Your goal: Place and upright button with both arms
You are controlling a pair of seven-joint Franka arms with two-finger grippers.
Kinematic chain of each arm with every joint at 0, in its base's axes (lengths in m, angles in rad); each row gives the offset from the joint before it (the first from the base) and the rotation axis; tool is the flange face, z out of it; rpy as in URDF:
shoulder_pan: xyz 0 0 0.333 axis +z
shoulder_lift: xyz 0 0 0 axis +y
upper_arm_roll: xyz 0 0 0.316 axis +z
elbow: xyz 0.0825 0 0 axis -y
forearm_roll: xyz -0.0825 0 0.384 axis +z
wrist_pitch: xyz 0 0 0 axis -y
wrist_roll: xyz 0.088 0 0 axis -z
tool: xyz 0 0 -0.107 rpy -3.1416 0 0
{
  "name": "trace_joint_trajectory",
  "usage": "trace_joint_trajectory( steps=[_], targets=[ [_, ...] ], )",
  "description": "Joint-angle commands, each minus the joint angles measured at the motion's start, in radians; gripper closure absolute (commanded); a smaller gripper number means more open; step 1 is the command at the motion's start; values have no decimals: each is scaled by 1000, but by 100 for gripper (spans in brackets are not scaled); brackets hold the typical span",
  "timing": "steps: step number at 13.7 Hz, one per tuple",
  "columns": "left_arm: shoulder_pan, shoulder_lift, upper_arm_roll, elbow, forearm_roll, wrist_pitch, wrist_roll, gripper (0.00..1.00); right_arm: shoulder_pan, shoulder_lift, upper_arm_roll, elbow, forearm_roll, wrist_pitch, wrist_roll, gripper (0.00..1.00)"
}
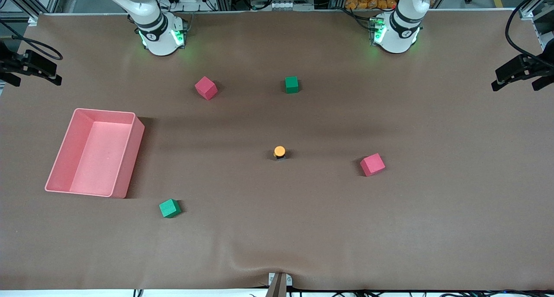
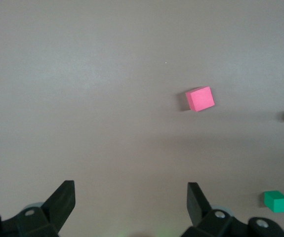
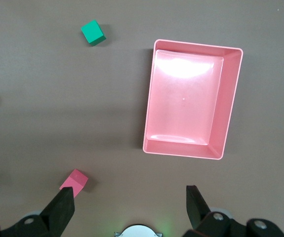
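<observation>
Brown cloth covers the table (image 1: 277, 245). Pink bin (image 1: 95, 152), the largest item, lies toward the right arm's end at about nine o'clock from centre; its floor is bare, nothing in it. Two pink cubes: one (image 1: 206, 88) at about eleven o'clock from the button, one (image 1: 372, 164) at about three o'clock. Two green cubes: one (image 1: 291, 84) at twelve o'clock from the button, one (image 1: 169, 208) at about eight o'clock, nearer the front camera than the bin. Button (image 1: 279, 152), smallest, stands mid-table with its orange cap up on a dark base, apparently upright, touching nothing. Left gripper (image 2: 129, 202) hangs high over the table near the left arm's base, fingers spread wide, nothing between them; right gripper (image 3: 129, 205) likewise, high over the stretch by its own base, wide and holding nothing. Both arms wait. Judgement on stage: the button already stands as the task wants, and the raised arms fit either a finished placing or a stance ahead of one; the scene does not settle which, so no next move is prescribed.
</observation>
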Motion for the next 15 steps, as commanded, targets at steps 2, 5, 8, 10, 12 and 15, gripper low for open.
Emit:
trace_joint_trajectory(
  steps=[2, 5, 8, 10, 12, 15],
  targets=[
    [-10, -25, -5, -9, 23, -11, -58, 0, 8, -2, -1, 11, -7, 2, 15, 0],
    [-10, -25, -5, -8, 23, -9, -72, 0, 3, -2, -3, 11, -7, -1, 15, 0],
    [-10, -20, -5, -8, 26, -11, -53, 0, -2, -5, -5, 11, -7, -6, 15, 0],
    [-10, -20, -5, -8, 26, -11, -52, 0, -2, -5, -6, 9, -5, -6, 22, 0],
    [-10, -19, -5, -8, 26, -11, -52, 0, -2, -5, -6, 6, -5, -7, 37, 0],
    [-10, -19, -5, -6, 26, -11, -53, 0, -2, -5, -6, 5, -5, -9, 40, 0]
  ],
)
